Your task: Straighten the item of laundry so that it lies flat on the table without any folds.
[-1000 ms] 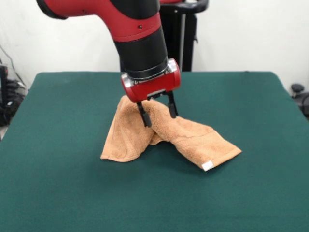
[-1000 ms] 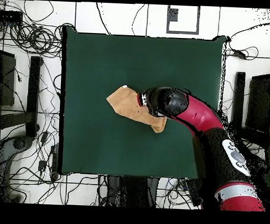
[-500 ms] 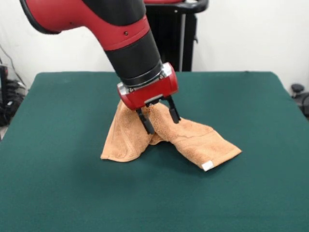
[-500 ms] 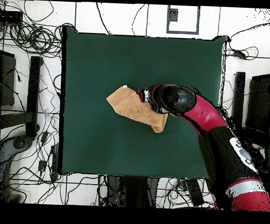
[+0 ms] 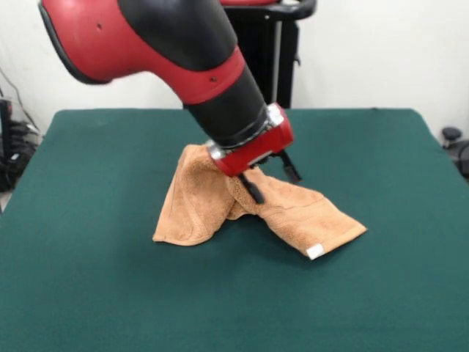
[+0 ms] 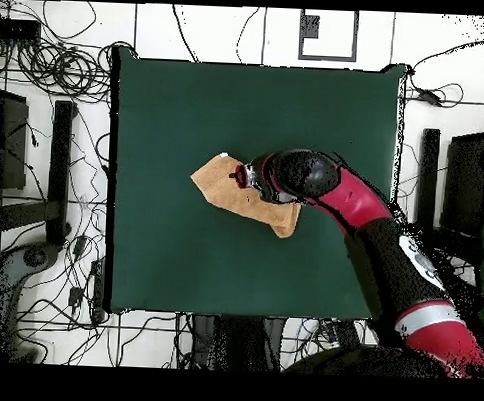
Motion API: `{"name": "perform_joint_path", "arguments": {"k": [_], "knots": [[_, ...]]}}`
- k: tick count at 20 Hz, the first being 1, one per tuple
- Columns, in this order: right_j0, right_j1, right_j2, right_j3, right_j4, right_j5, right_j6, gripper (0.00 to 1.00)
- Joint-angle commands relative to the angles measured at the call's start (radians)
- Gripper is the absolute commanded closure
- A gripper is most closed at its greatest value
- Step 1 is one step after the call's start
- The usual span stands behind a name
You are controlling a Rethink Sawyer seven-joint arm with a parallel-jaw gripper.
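Gripper point(image 5: 274, 183) tilted over bunched towel point(image 5: 198, 209) on table point(image 5: 88, 293), fingers spread wide, gripping nothing.

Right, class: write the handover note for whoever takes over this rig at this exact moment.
Gripper: open, tilted, its fingers straddling the raised middle of the towel; nothing is clamped.
Towel: near the middle of the table, bunched into a peaked ridge with two folded flaps running down to the cloth; the white tag shows at the corner of one flap.
Done: nothing flattened yet.
Left: take hold of the towel, open both flaps and spread it flat with no folds.
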Motion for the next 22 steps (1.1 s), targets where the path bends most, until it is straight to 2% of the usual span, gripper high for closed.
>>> {"name": "perform_joint_path", "arguments": {"k": [1, 5, 8, 13, 22], "knots": [[0.001, 0.101, 0.173, -0.023, -0.063, 0.135, -0.189, 0.0], [-0.006, 0.115, 0.192, -0.016, -0.086, 0.126, -0.176, 0.0], [0.005, 0.13, 0.199, -0.048, -0.115, 0.109, -0.162, 0.0], [0.009, 0.12, 0.166, -0.086, -0.177, 0.083, -0.124, 0.0], [-0.021, 0.055, 0.184, -0.216, -0.165, 0.415, -0.141, 0.0]]}}
